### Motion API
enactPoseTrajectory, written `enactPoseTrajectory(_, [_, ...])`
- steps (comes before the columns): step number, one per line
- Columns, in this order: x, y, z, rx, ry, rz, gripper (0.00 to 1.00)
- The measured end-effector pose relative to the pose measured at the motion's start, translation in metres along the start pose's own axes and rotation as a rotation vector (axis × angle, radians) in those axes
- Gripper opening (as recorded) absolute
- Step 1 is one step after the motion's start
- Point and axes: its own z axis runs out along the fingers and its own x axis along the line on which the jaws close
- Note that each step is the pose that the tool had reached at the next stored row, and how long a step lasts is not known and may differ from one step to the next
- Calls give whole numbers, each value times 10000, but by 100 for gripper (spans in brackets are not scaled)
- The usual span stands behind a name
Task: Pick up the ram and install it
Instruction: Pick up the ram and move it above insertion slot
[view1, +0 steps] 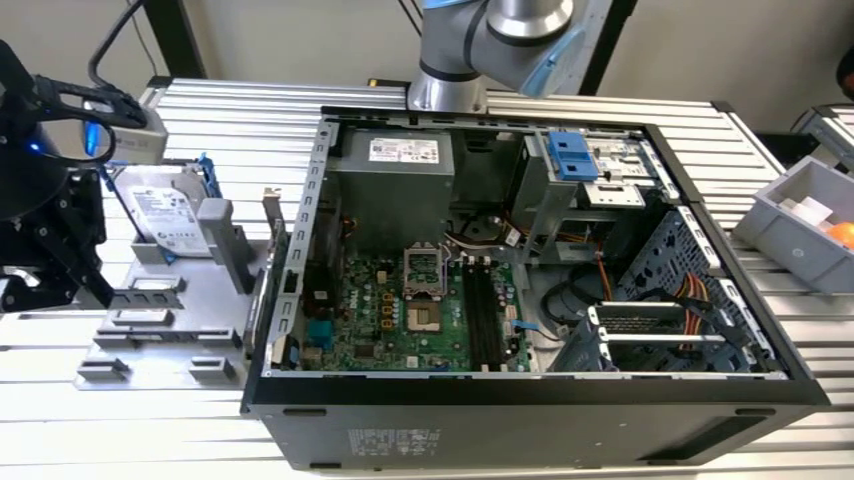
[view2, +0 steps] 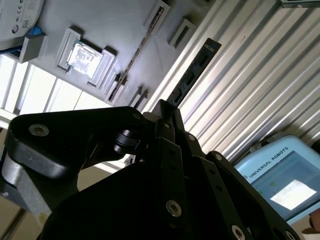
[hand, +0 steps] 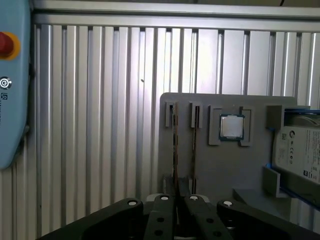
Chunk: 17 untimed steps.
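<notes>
1. The black tool (view2: 167, 112) is clenched on one end of the ram (view2: 192, 75). In the second wrist view the fingertips pinch the dark stick and the rest of it juts out past them.
2. The ram shows its row of black chips. It is held in the air, over the edge of the grey tray (hand: 225, 165). I cannot tell whether its far end touches anything.
3. In the exterior view the tool is at the exterior view's left, next to the tray and well apart from the open computer case (view1: 534, 395).
4. The tray lies flat on the table. A small square silver processor (hand: 231, 126) sits in one of its pockets, between the narrow upright slots and the hard drive (view1: 167, 215).
5. The hard drive leans in its blue frame at the far end of the tray.
6. The case lies on its side in the middle of the table with the green circuit board (view1: 387, 310) facing up. Long black slots run along the board beside the processor socket.
7. The arm (view1: 494, 40) rises behind the case.
8. A grey bin (view1: 801, 215) stands at the exterior view's right.
9. A blue-edged control tablet (view2: 280, 175) rests on the table near the tool.
</notes>
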Motion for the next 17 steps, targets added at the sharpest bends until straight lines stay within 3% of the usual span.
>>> enactPoseTrajectory(17, [1,1,-77,0,0,-1,0])
